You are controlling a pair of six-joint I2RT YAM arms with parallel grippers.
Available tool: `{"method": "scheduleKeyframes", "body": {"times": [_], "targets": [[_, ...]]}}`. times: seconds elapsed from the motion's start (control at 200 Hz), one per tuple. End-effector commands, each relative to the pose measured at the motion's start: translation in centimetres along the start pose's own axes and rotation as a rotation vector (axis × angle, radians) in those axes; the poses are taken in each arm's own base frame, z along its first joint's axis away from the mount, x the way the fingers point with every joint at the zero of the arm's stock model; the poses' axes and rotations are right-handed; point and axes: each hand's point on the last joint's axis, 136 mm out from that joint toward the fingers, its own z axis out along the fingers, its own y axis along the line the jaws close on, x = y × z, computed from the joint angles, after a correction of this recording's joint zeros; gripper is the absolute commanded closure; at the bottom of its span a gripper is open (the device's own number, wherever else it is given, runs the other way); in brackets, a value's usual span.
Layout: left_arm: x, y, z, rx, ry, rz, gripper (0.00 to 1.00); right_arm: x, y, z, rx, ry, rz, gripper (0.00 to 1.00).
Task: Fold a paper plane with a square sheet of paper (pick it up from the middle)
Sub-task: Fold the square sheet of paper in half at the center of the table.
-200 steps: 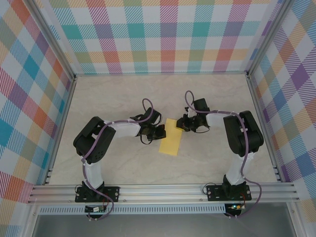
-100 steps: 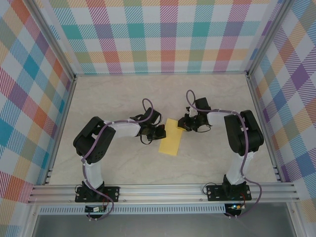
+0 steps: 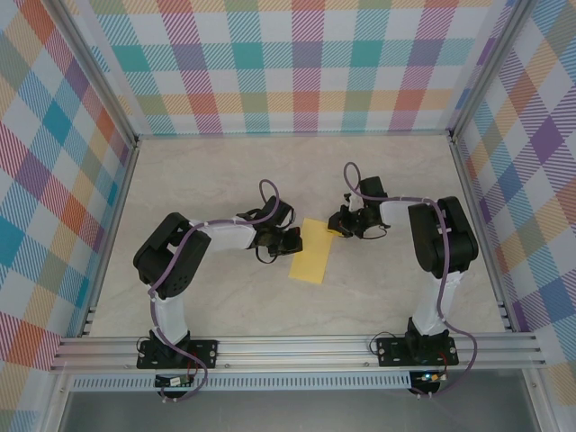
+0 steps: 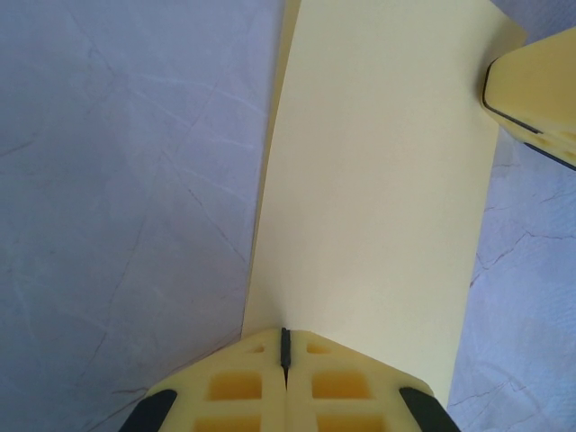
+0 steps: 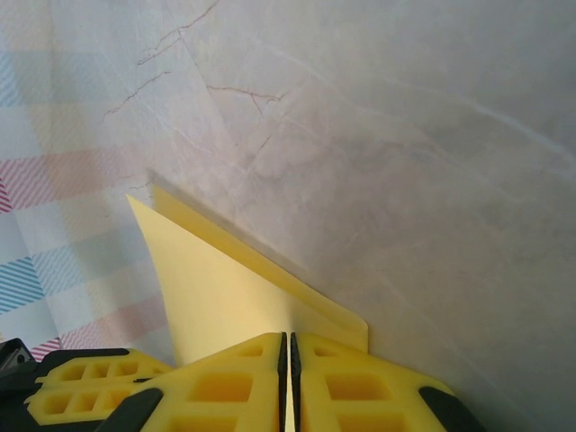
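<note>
Yellow paper (image 3: 312, 250), thin and folded long. I see my left gripper (image 4: 285, 346) closed at its edge, my right gripper (image 5: 289, 346) slightly open at a corner.

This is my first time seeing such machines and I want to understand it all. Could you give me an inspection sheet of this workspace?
Surface: pale marbled tabletop.
Job's things: yellow paper sheet, folded into a double-layered strip, lying between the arms.
Clutter: nothing seen.
Grippers: left gripper shut, tips at the sheet's edge; right gripper slightly open at its far corner.
Cables: purple cables run along both arms.
Surroundings: plaid walls, aluminium frame.
</note>
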Motion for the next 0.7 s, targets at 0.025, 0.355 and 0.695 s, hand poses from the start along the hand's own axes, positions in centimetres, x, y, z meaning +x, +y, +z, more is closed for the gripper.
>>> {"method": "scheduleKeyframes", "body": {"times": [0.025,0.355,0.695], "targets": [[4.5,4.8,0.8,-0.174,0.134,-0.038,1.0,-0.5,0.7,-0.8,0.02,-0.005,-0.041,0.87],[4.6,4.8,0.8,-0.17,0.135,-0.041,1.0,-2.0,0.9,-1.0,0.011,-0.013,-0.018,0.88],[4.6,4.6,0.8,-0.163,0.137,-0.039,1.0,-0.5,-3.1,1.2,0.102,0.044,0.08,0.88]]}}
